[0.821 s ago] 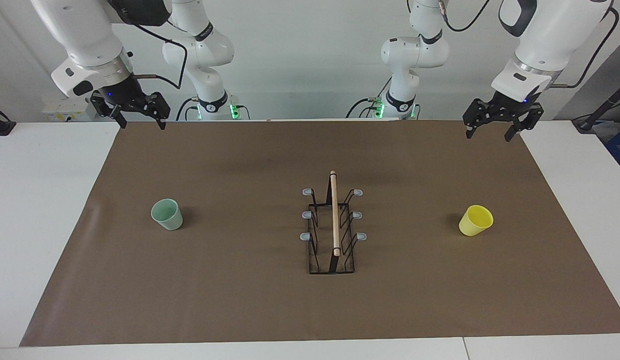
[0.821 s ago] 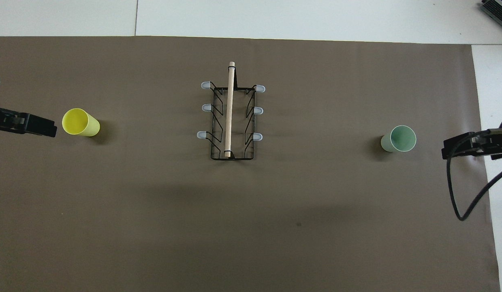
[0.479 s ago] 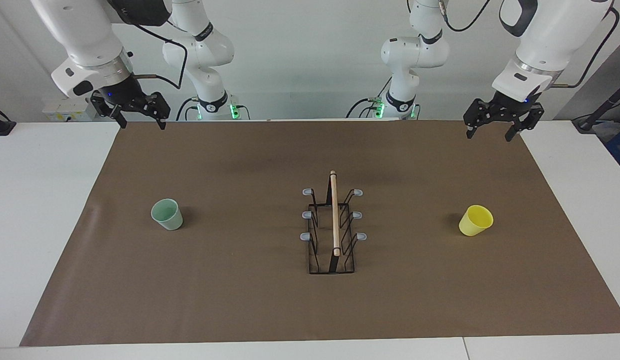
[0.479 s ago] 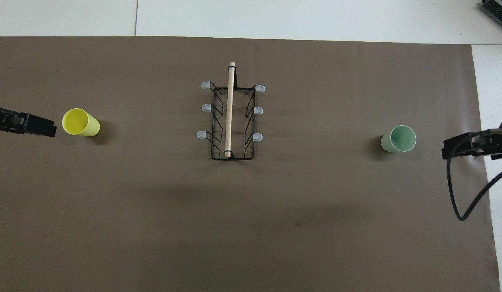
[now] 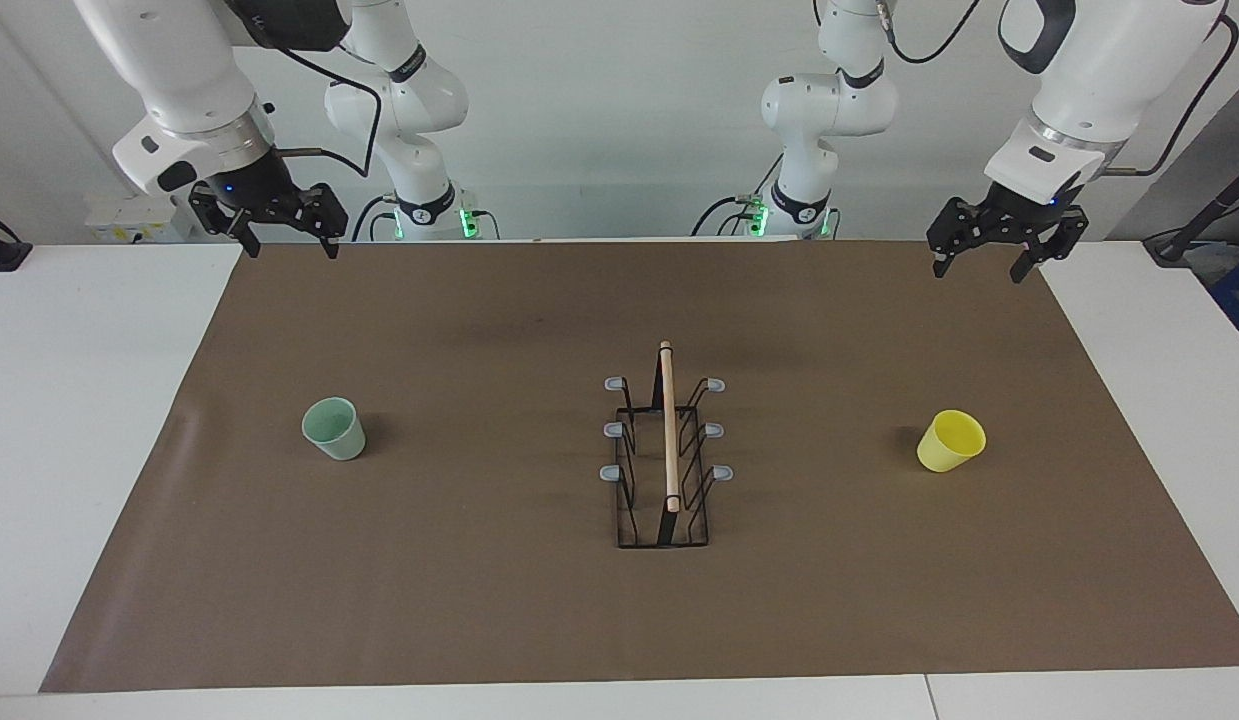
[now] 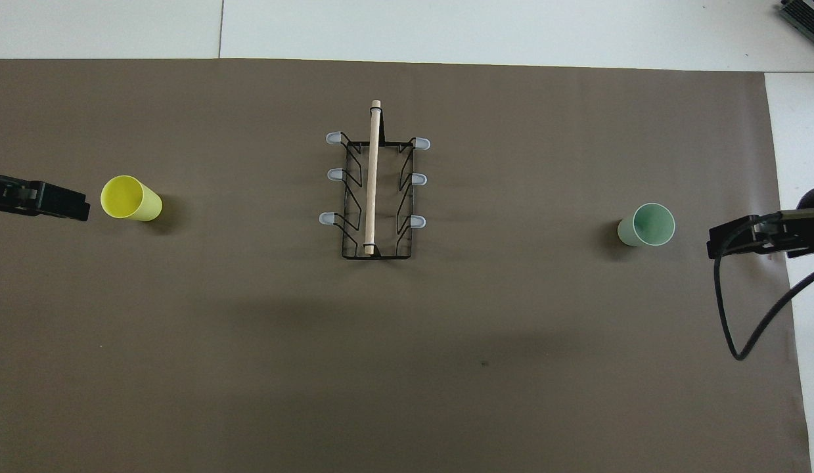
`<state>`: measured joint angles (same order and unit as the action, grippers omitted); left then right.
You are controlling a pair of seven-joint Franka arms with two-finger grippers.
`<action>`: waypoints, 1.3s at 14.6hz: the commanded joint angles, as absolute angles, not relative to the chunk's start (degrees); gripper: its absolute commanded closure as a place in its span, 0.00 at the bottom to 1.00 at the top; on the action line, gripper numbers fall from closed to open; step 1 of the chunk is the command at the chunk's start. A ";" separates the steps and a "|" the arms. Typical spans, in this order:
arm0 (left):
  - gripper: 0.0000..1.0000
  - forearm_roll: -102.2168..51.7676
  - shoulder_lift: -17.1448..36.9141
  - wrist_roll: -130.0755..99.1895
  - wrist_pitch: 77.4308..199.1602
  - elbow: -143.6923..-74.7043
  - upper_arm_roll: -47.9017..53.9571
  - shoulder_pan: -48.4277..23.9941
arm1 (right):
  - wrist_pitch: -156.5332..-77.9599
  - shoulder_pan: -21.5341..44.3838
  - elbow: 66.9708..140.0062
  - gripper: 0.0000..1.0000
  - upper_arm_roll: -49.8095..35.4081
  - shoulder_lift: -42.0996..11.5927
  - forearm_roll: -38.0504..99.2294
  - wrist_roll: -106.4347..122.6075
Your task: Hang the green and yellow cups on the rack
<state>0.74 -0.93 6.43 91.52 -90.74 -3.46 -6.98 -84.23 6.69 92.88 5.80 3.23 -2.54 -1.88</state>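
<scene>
Two small tapered cups flank the rack (image 5: 665, 455), a black wire frame with a wooden dowel and six grey-tipped pegs, on a brown mat (image 5: 479, 600); green cup (image 5: 334, 428) toward the right arm's end, yellow cup (image 5: 951, 440) toward the left's; left gripper (image 5: 982, 268) and right gripper (image 5: 286, 248) hang raised, fingers spread, holding nothing; no lettering legible.

Matt brown paper sheet (image 5: 479, 600); black wire rack (image 5: 663, 500); wooden dowel (image 5: 668, 420).
</scene>
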 commanded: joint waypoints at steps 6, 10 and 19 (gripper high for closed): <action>0.00 0.26 8.41 5.27 88.43 -80.54 -3.78 -4.58 | -84.81 7.55 93.51 0.00 5.71 6.06 -0.61 -2.81; 0.00 0.18 17.29 2.74 88.50 -71.48 -5.53 -3.87 | -87.80 6.94 95.44 0.00 5.89 5.10 0.09 -4.04; 0.00 -7.18 30.84 -10.68 95.96 -62.75 -7.12 -1.33 | -94.57 7.03 80.26 0.00 5.54 -21.06 -0.79 -5.37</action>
